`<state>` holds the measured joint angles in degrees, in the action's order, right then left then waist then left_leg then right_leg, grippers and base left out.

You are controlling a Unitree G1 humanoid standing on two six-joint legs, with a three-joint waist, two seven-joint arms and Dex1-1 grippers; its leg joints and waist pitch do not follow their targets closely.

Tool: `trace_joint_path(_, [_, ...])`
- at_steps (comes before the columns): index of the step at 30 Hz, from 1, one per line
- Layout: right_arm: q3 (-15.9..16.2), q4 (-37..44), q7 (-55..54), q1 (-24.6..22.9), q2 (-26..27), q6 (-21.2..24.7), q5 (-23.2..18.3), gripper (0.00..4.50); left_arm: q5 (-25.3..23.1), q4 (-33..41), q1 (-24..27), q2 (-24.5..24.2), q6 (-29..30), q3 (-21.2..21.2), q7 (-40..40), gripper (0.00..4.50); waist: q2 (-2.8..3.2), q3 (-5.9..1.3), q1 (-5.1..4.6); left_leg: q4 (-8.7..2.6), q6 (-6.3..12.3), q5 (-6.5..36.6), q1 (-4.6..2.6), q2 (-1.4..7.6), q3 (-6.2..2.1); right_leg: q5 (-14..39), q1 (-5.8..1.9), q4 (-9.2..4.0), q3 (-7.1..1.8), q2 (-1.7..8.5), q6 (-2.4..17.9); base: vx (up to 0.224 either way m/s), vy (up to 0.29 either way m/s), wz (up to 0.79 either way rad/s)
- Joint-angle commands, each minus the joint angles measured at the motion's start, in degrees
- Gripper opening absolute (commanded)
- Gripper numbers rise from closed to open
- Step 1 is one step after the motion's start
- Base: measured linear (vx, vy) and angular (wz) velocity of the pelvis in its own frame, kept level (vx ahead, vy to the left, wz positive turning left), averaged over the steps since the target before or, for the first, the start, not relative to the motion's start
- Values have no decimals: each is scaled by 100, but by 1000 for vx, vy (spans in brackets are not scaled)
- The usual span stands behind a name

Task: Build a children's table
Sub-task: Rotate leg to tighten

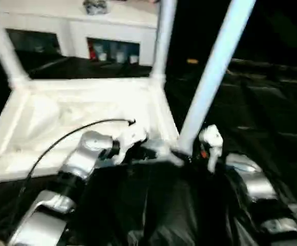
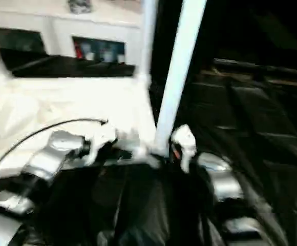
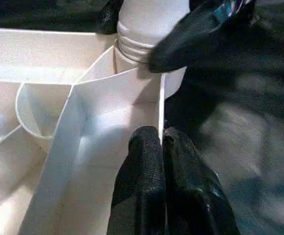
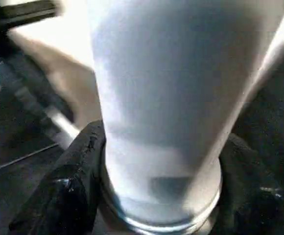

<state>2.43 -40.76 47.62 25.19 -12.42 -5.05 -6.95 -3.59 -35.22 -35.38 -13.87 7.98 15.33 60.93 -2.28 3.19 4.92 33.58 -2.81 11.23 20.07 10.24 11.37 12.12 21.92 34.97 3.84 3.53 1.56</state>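
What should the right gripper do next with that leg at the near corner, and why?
Probably keep the leg upright and press it down. The right gripper clasps its base at the near corner socket, and it stands upright, like the far legs. The left gripper pinches the tabletop's rim.

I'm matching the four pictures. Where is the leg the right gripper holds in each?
Left eye: near leg, slanting right of centre.
Right eye: leg, centre.
Left wrist: its ribbed base entering the corner socket.
Right wrist: leg between black fingers.
Shared landmark: corner socket.
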Motion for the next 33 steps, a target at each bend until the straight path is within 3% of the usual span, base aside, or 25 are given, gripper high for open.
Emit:
trace_joint_path(1, [343, -332, -642, 43, 493, 223, 344, 271, 65, 69, -375, 563, 78, -46, -729, 0, 39, -287, -3, -484, -36, 1438, -73, 407, -233, 1809, -160, -533, -357, 618, 1070, 0, 0, 0])
trace_joint_path(3, [345, -618, -1476, 209, 750, 235, 562, 271, -18, -13, -410, 859, 70, -43, -1161, 0, 62, -299, -14, -473, -28, 1323, -60, 392, -222, 1565, -171, -506, -359, 613, 1152, 0, 0, 0])
trace_joint_path(5, [289, -829, -1946, 350, 956, 203, 608, 271, -40, -8, -394, 1074, 66, -27, -1330, 0, 43, -313, -22, -456, 10, 1186, -42, 377, -214, 1421, -196, -503, -356, 621, 1146, 0, 0, 0])
trace_joint_path(7, [269, -859, -1987, 404, 1028, 140, 595, 326, -76, 13, -361, 1108, 7, 65, -1275, 0, 50, -322, -3, -436, 104, 1077, -43, 376, -199, 1175, -188, -481, -363, 612, 1169, 0, 0, 0])
trace_joint_path(9, [223, -887, -1941, 453, 1073, 103, 562, 340, -97, 18, -337, 1108, -52, 131, -1181, 0, 39, -337, 2, -424, 197, 903, -13, 370, -191, 813, -219, -436, -360, 596, 1224, 0, 0, 0])
trace_joint_path(12, [241, -782, -1670, 445, 982, 41, 534, 369, 13, 240, -241, 1011, -133, 191, -804, 0, 80, -349, 13, -414, 329, 727, -21, 380, -180, 376, -226, -391, -353, 589, 1352, 0, 0, 0])
trace_joint_path(14, [274, -769, -1599, 438, 919, -20, 562, 390, 5, 261, -225, 971, -155, 217, -729, 0, 84, -348, 13, -412, 341, 772, -24, 380, -177, 378, -233, -392, -352, 594, 1379, 0, 0, 0])
trace_joint_path(18, [419, -631, -938, 340, 551, -169, 508, 390, -8, 311, -159, 749, -291, 277, -372, 0, 85, -332, 32, -413, 367, 905, -28, 390, -171, 581, -231, -422, -358, 599, 1359, 0, 0, 0])
trace_joint_path(22, [653, -313, 254, 124, 69, -294, 435, 390, 75, 429, -74, 452, -438, 329, 161, 0, 78, -325, 20, -409, 442, 937, -8, 390, -175, 588, -254, -420, -350, 586, 1368, 0, 0, 0])
trace_joint_path(27, [902, 204, 1864, -74, -566, -192, 163, 390, 134, 411, -64, 71, -582, 389, 829, 0, 101, -314, 75, -402, 518, 994, -21, 410, -159, 756, -245, -434, -332, 563, 1371, 0, 0, 0])
trace_joint_path(30, [989, 391, 2558, -89, -827, -11, 26, 375, 151, 383, -89, -138, -624, 427, 1238, 0, 45, -311, 112, -402, 472, 1082, -34, 421, -156, 1037, -224, -448, -331, 579, 1355, 0, 0, 0])
trace_joint_path(31, [1027, 420, 2705, -89, -879, 24, 8, 358, 161, 386, -96, -192, -610, 425, 1331, 0, 66, -304, 131, -406, 458, 1081, -31, 421, -162, 1130, -225, -452, -331, 584, 1345, 0, 0, 0])
trace_joint_path(32, [1060, 444, 2802, -89, -913, 52, 4, 355, 173, 380, -105, -233, -617, 417, 1389, 0, 27, -310, 133, -408, 445, 1053, -27, 427, -162, 1149, -220, -448, -331, 587, 1319, 0, 0, 0])
trace_joint_path(33, [1092, 459, 2870, -87, -936, 71, 7, 355, 187, 371, -114, -264, -629, 406, 1425, 0, 40, -308, 143, -407, 439, 1029, -26, 424, -166, 1149, -218, -441, -333, 590, 1315, 0, 0, 0])
